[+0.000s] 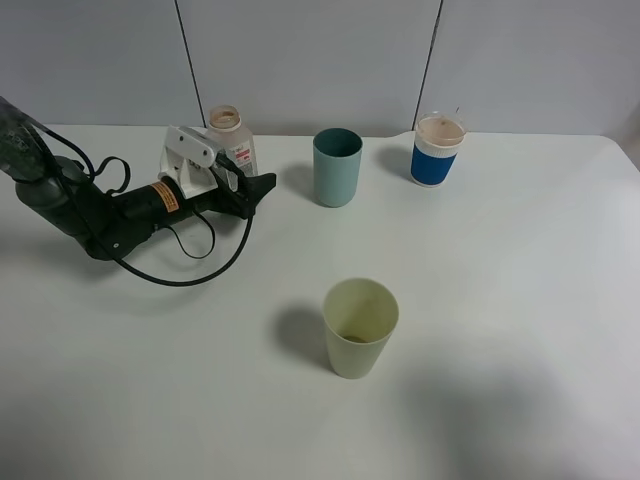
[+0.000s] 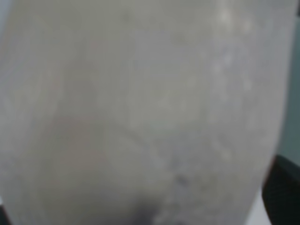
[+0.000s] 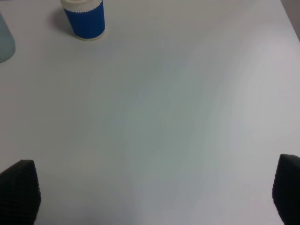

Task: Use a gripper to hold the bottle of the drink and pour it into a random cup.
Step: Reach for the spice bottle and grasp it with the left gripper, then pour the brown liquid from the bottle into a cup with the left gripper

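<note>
soft even light, faint shadow left of the cup [image 1: 337,167], left wrist view wholly blurred.

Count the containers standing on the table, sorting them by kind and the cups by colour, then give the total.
Teal cup: 1
Pale yellow-green cup: 1
Blue-and-white cup: 1
Bottle of the drink: 1
Total: 4 containers (3 cups, 1 bottle)
</note>
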Robot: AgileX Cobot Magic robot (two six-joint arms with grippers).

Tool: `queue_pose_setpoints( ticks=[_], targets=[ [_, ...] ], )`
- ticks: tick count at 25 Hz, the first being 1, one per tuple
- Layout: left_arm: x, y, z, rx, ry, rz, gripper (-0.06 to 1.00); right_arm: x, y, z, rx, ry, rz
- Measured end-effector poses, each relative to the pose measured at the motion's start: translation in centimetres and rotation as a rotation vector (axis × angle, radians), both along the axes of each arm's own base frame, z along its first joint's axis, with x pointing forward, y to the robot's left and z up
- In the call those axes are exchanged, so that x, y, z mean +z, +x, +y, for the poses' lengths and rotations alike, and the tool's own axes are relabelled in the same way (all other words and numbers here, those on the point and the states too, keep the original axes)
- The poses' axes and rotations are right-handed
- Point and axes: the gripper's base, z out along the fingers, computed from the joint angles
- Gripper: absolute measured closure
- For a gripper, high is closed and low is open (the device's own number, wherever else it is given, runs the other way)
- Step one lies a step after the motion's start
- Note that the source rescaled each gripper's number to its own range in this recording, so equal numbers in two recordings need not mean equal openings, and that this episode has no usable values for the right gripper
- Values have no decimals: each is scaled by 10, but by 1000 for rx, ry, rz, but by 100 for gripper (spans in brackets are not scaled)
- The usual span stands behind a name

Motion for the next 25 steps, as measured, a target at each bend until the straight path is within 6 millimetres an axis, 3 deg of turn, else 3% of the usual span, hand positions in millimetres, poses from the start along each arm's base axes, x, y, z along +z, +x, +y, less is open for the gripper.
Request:
queue_pose_setpoints(
  ticks=[4,6,9,10,21,25],
  targets=[
    [-4,-1,0,0,2,9,22,0,0,0,0,0,0],
    [-5,-1,0,1,2,12,40,0,0,0,0,0,0],
    [-5,-1,0,2,11,2,87,0,0,0,0,0,0],
    [-5,-1,0,1,17,-3,94,0,0,0,0,0,0],
    [-3,-2,-2,-40,35,-12,92,0,0,0,0,0,0],
    [11,-1,-4,-57,51,5,92,0,0,0,0,0,0]
  ],
)
